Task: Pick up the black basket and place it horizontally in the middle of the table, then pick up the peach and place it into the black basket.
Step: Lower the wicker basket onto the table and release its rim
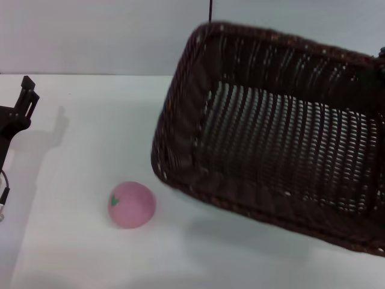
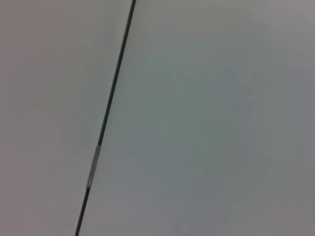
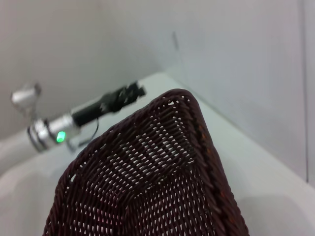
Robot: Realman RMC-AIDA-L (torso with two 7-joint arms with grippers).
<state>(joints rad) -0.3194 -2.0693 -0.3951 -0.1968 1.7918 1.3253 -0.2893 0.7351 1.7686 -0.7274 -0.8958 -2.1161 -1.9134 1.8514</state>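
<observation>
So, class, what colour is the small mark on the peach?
Green, on the pink peach; the head view shows it best.

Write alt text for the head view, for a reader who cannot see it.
A large black basket is tilted and lifted above the white table on the robot's right, its open side facing the camera. A small pink peach sits on the table to the lower left of the basket, apart from it. The left gripper is at the left edge; the right gripper is not visible.

Black basket tilted, raised; peach on table.
</observation>
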